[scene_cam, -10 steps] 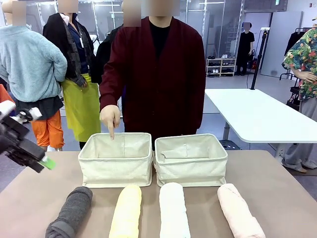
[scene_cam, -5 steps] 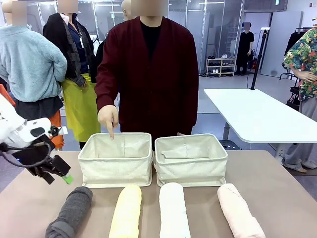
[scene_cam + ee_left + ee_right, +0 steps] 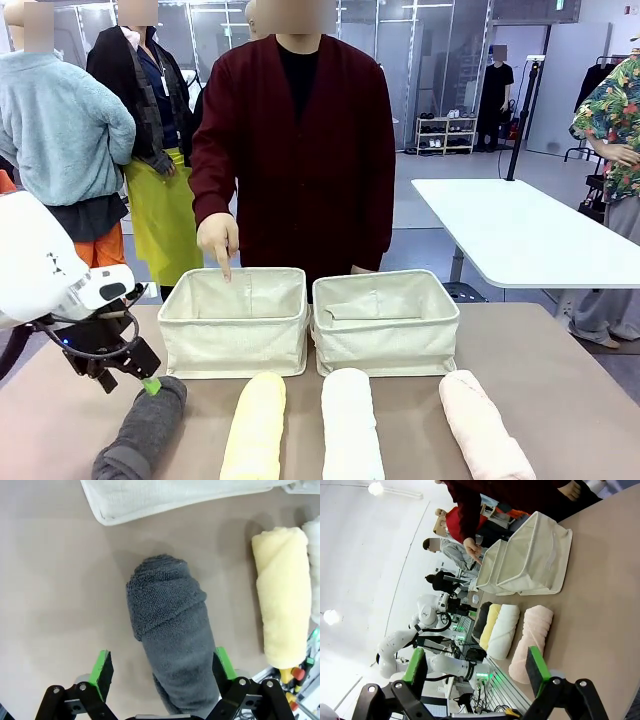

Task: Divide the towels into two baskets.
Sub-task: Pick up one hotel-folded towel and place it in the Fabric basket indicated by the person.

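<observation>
Front view: the left arm (image 3: 45, 275) bends down over the left edge of the desk (image 3: 560, 380). The left hand (image 3: 143, 385) is at the far end of the dark grey towel (image 3: 140, 435), which lies by the near edge. Half a second before, this hand was higher and more to the left.

Left wrist view: its fingers (image 3: 102, 666) stand wide open on both sides of the rough terry roll and do not grip it.

Right wrist view: the right hand (image 3: 477, 667) is wide open and empty. The cream canvas baskets (image 3: 530, 560) have soft walls.
</observation>
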